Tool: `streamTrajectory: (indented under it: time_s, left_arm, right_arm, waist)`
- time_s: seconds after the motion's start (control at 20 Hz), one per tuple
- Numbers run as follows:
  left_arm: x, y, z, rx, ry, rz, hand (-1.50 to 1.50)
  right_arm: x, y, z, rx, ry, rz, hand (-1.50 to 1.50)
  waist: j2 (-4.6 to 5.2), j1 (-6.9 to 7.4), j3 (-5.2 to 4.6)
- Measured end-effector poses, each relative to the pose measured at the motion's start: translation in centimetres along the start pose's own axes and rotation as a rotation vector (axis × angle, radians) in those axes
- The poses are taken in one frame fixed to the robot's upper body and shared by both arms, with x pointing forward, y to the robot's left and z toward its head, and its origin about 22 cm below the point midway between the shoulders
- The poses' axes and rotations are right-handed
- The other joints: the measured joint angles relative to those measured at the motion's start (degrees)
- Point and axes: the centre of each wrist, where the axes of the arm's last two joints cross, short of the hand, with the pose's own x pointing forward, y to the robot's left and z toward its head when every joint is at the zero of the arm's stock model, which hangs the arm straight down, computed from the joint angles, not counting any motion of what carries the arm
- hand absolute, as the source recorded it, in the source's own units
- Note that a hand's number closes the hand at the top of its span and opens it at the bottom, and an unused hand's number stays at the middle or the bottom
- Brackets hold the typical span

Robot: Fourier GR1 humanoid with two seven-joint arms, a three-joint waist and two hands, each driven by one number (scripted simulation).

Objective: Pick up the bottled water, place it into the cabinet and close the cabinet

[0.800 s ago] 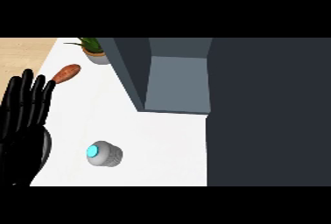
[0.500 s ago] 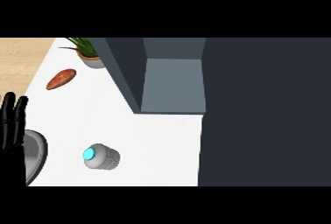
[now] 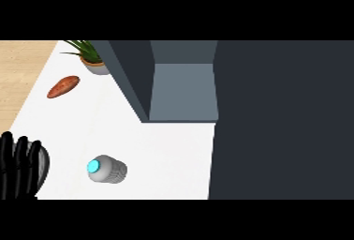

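Observation:
The bottled water (image 3: 106, 169) stands upright on the white counter (image 3: 159, 154), seen from above as a grey round body with a blue cap. My left hand (image 3: 17, 165) shows at the lower left edge, open with fingers straight up, well to the left of the bottle and apart from it. The cabinet (image 3: 182, 92) stands open beyond the bottle, its grey inside showing nothing in it. A large dark panel (image 3: 283, 117) fills the right side of the view. My right hand is not visible.
A reddish-brown sweet potato (image 3: 63, 86) lies at the far left of the counter. A potted plant (image 3: 91, 57) stands at the back beside the cabinet's left wall. A grey round rim (image 3: 43, 161) shows partly behind my left hand.
My left hand has dropped down and left, from high over the counter's left side to the lower left edge. The bottle has not moved.

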Motion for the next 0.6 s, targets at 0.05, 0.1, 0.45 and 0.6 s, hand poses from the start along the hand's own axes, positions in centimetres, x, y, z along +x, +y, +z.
streamTrajectory:
  time_s: [0.05, 0.1, 0.45, 0.6]
  left_arm:
    - [0.3, -0.4, 0.4, 0.006, 0.009, -0.005, -1.50]
    - [0.5, -0.8, 0.8, 0.015, 0.018, -0.007, -1.50]
    - [0.0, -2.8, 3.2, 0.046, 0.086, -0.019, -1.50]
    - [-0.2, -3.1, 3.9, 0.066, 0.097, -0.043, -1.50]
  right_arm:
    - [0.5, 0.2, 0.6, 0.001, 0.006, -0.008, -1.50]
    - [0.5, 0.4, 1.0, 0.004, 0.012, -0.013, -1.50]
    - [0.2, 0.3, 3.2, 0.009, 0.059, 0.004, -1.50]
    - [0.3, 0.9, 3.7, 0.004, 0.060, -0.010, -1.50]
  waist:
    - [0.00, -0.12, 0.00]
    - [-0.01, -0.16, -0.01]
    - [0.01, -0.28, 0.00]
    - [0.02, -0.28, -0.02]
